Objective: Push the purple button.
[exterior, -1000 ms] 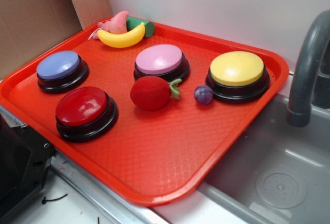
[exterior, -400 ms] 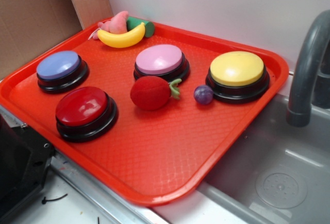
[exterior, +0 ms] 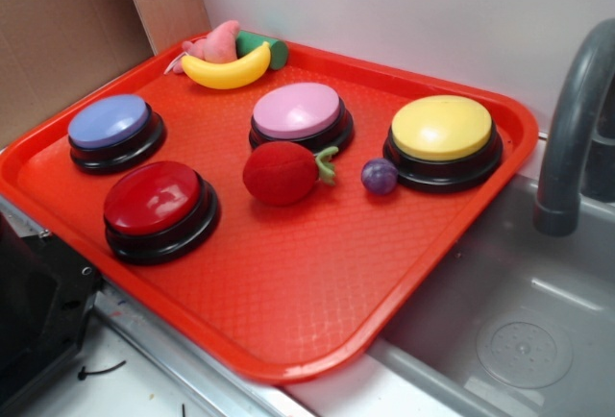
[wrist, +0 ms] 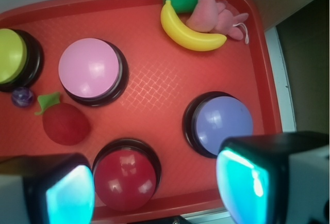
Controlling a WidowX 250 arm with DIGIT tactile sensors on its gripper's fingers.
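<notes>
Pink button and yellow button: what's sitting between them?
The small purple ball sits between the pink button and yellow button, seen in the exterior view.

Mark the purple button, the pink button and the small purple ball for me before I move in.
purple button (exterior: 108, 120): exterior view, centre of its periwinkle dome.
pink button (exterior: 297, 110): exterior view, centre of its pale pink top.
small purple ball (exterior: 379, 176): exterior view, middle of the ball, beside the yellow button (exterior: 442, 127).

Fingers spread wide; seemingly hovering high
</notes>
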